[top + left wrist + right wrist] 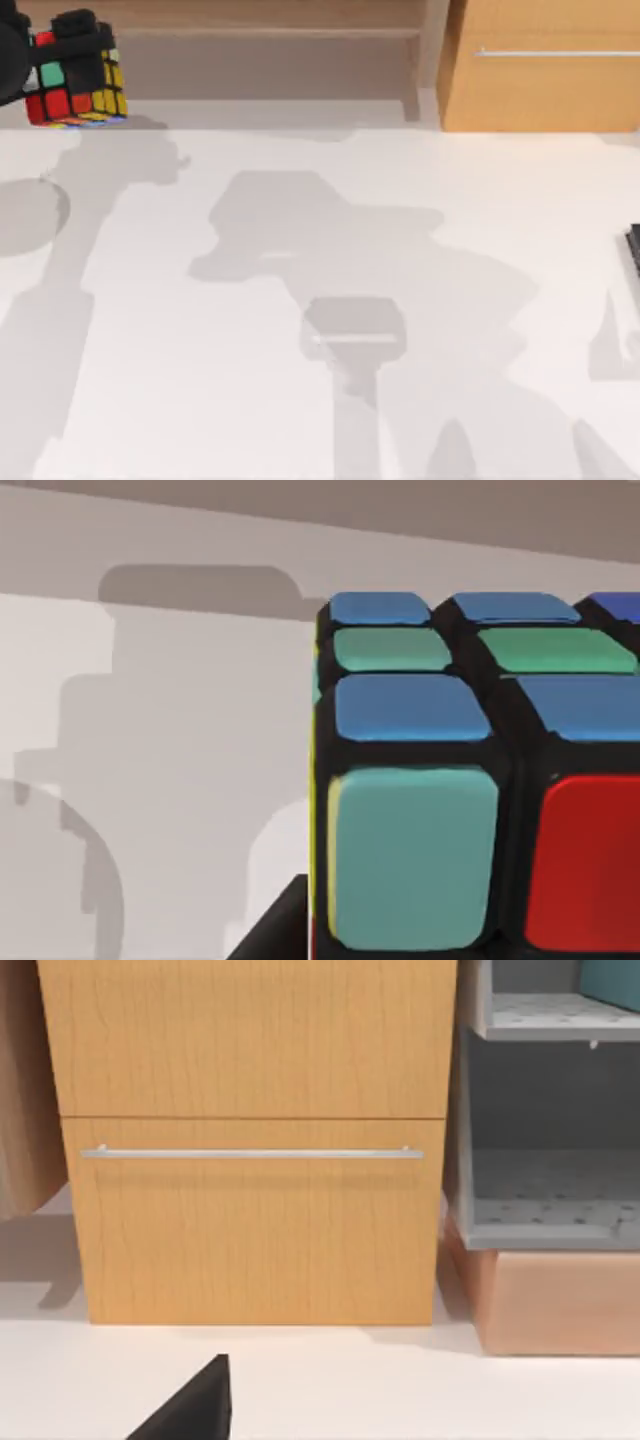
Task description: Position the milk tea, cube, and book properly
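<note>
At the far left corner of the white desk, the left claw clamps its black fingers across the top of the cube, a colour-tiled puzzle block showing red, orange, yellow and green faces from above. The cube is held up above the back edge of the desk, just in front of a low open shelf of pale wood, and casts a dark shadow onto the desk surface beside it. From the left wrist camera, the cube looms close, its blue, green, teal and red tiles set in a black frame, with a thin yellow face along one side.

Toward the far right corner stands an orange-wood cabinet with a slim silver handle; the right wrist camera looks squarely at the cabinet and the handle across its lower drawer front. Beside it stands a grey shelving unit on a peach-coloured base.

The right arm sits at the right edge of the desk, a dark sliver; whether its claw is apart or together cannot be told.
</note>
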`<state>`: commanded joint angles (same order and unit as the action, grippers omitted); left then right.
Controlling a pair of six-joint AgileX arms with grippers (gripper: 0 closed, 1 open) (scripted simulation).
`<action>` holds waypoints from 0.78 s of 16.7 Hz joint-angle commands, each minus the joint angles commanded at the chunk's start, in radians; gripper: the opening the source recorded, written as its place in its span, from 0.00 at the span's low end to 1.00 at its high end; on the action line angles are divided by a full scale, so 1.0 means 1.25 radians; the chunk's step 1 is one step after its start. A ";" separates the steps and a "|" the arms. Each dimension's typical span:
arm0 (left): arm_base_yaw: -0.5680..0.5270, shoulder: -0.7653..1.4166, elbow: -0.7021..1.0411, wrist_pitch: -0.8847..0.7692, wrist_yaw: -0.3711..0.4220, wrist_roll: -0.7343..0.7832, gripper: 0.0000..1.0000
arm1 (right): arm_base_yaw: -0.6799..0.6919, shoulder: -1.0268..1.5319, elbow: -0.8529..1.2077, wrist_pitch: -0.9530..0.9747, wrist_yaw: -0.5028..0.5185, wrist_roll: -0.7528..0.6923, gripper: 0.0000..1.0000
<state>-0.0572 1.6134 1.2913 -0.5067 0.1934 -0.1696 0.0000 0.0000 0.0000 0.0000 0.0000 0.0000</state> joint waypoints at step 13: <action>0.193 -0.088 0.077 0.492 0.020 0.146 0.00 | 0.000 0.000 0.000 0.000 0.000 0.000 1.00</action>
<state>0.1841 1.5039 1.3880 0.1083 0.2179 0.0125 0.0000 0.0000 0.0000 0.0000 0.0000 0.0000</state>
